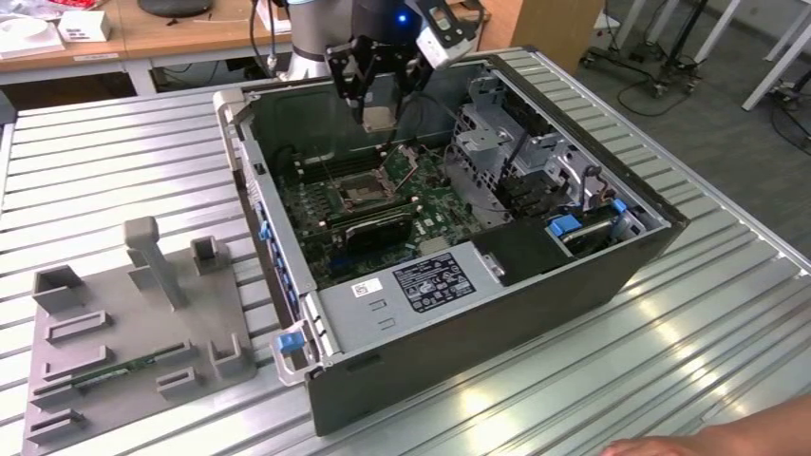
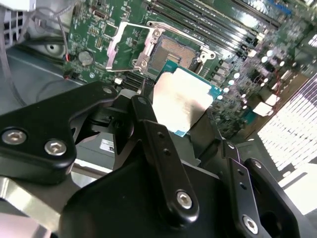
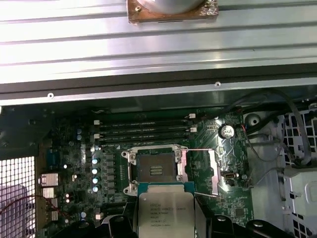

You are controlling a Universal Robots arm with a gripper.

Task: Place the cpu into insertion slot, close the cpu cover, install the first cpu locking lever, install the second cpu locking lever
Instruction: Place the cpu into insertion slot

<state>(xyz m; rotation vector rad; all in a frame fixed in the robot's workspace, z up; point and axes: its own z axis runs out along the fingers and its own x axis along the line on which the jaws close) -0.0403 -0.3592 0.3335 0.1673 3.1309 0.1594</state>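
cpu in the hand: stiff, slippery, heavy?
Likely stiff: the cpu looks flat in the hand, no sag. Its shiny metal top suggests it could slip. Thin and small, so probably light.

Black jointed fingers (image 2: 161, 148) with silver hex screws (image 2: 184, 199), silver-grey arm (image 1: 304, 43), blue light (image 1: 403, 17) at the wrist
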